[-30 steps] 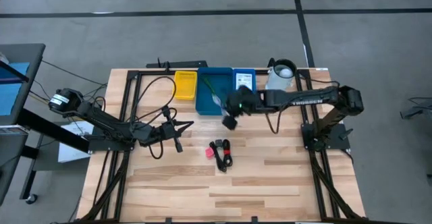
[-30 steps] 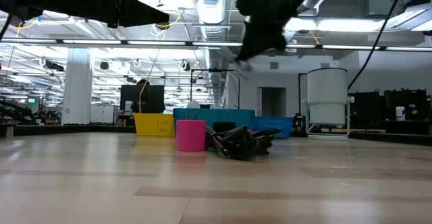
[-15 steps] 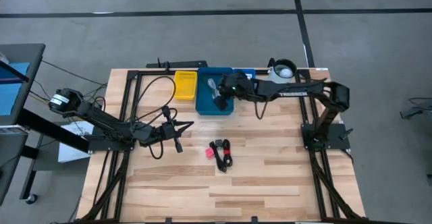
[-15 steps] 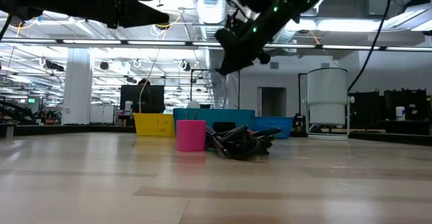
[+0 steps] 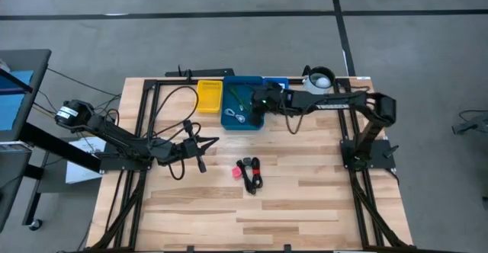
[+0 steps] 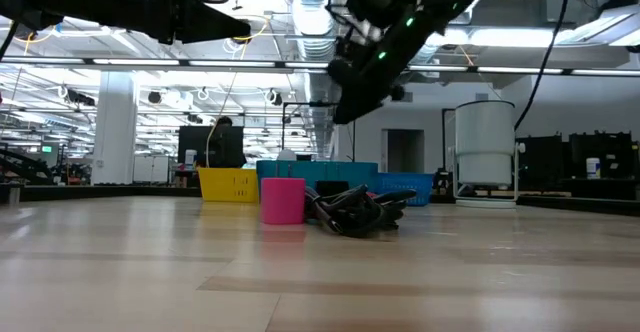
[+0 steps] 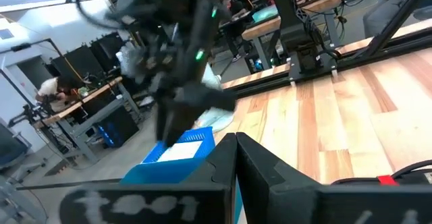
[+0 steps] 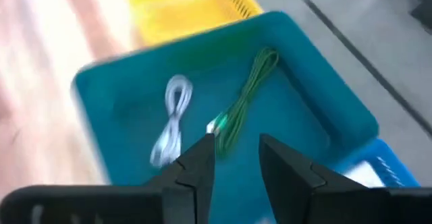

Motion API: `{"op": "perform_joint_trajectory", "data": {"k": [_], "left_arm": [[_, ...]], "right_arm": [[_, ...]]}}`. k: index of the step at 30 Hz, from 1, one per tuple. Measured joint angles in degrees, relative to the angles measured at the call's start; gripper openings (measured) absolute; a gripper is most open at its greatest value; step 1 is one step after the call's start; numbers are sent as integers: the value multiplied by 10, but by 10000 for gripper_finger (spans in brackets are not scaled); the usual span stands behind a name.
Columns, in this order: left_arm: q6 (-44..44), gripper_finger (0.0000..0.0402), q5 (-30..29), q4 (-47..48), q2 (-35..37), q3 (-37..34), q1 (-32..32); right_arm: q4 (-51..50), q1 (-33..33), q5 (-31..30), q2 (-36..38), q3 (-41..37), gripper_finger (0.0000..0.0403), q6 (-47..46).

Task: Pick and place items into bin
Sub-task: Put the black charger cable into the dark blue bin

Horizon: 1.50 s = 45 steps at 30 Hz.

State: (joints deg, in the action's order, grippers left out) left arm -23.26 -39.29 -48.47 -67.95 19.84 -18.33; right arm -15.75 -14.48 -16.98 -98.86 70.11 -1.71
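My right gripper [image 5: 255,110] [image 8: 236,143] hangs open above the blue bin [image 5: 231,121] [image 8: 324,102] at the table's far edge and holds nothing. In the bin lie a pale coiled cable [image 8: 172,119] [image 5: 237,115] and a green coiled cable [image 8: 244,101] [image 5: 235,94]. The black coiled cables [image 5: 252,174] [image 6: 352,210] and the pink-red cube [image 5: 237,172] [image 6: 283,201] rest on the table's middle. My left gripper [image 5: 204,152] waits shut, left of the cables and above the table.
A yellow bin [image 5: 210,95] stands left of the blue bin. A lighter blue tray [image 8: 378,163] and the white jug [image 5: 318,81] [image 6: 485,152] stand to its right. Bare wood stretches from the cables to the near edge.
My right gripper has moved from above the table just in front of the blue bin toward the far edge and now hangs over the bin's inside. The black cables, the cube and my left arm have stayed put.
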Motion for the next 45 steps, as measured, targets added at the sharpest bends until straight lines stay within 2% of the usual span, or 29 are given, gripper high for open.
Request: {"op": "perform_joint_trajectory", "data": {"k": [8, 11, 14, 16, 18, 21, 25, 32, 36, 40, 45], "left_arm": [[-98, 0, 16, -40, 0, 0, -4], [-101, 0, 75, -51, 0, 0, -7], [-53, 0, 147, -50, 0, 0, -7], [-24, 0, 161, -42, 0, 1, -7], [2, 1, 146, 13, 0, 17, -5], [38, 13, 134, 157, 0, 70, 2], [88, 45, 174, 357, -21, 171, 13], [68, 108, 238, 592, -103, 350, 12], [59, 128, 245, 733, -170, 448, 12], [54, 133, 320, 825, -240, 529, 17], [40, 131, 394, 875, -311, 602, 27]], "right_arm": [[-272, 76, 2, 115, 0, 101, 82], [-365, 112, 2, 159, 0, 101, 82], [-436, 146, 2, 204, 0, 102, 65], [-468, 165, 2, 228, 0, 102, 45], [-480, 181, 2, 249, 0, 102, 25], [-488, 200, 2, 271, 0, 102, 4], [-488, 219, 2, 290, -10, 102, 4], [-502, 230, 2, 296, -56, 102, 12], [-518, 225, 0, 296, -87, 102, 17], [-523, 214, 0, 296, -109, 102, 16], [-524, 200, 1, 296, -123, 102, 13]]}}
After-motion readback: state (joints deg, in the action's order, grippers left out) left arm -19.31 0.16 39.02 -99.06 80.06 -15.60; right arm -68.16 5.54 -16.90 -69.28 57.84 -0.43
